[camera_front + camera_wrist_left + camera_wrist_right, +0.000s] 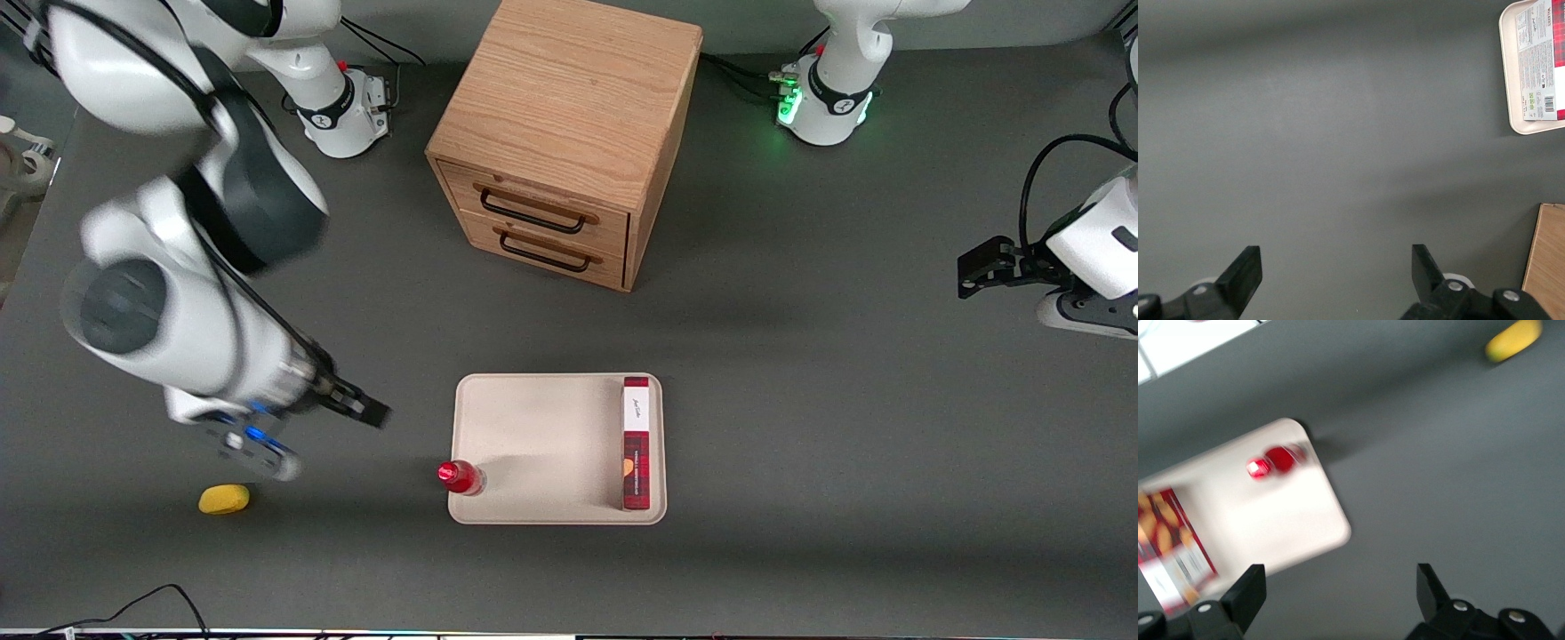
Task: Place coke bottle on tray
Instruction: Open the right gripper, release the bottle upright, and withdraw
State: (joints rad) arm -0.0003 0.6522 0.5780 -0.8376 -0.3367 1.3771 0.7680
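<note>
Cabinet (564,133) of light wood with two black-handled drawers stands on the grey table (845,400), farther from the front camera than everything else. Nearer the camera lies the beige tray (533,444), with a long red plaid box (636,443) resting inside along its edge toward the parked arm's end. The gripper (369,411) hangs above bare table toward the working arm's end, apart from the tray, jaws spread wide and holding nothing. The coke bottle (460,477) stands upright at the tray's near corner, by the rim. A small yellow oval object (223,499) lies on the table, near the gripper.
</note>
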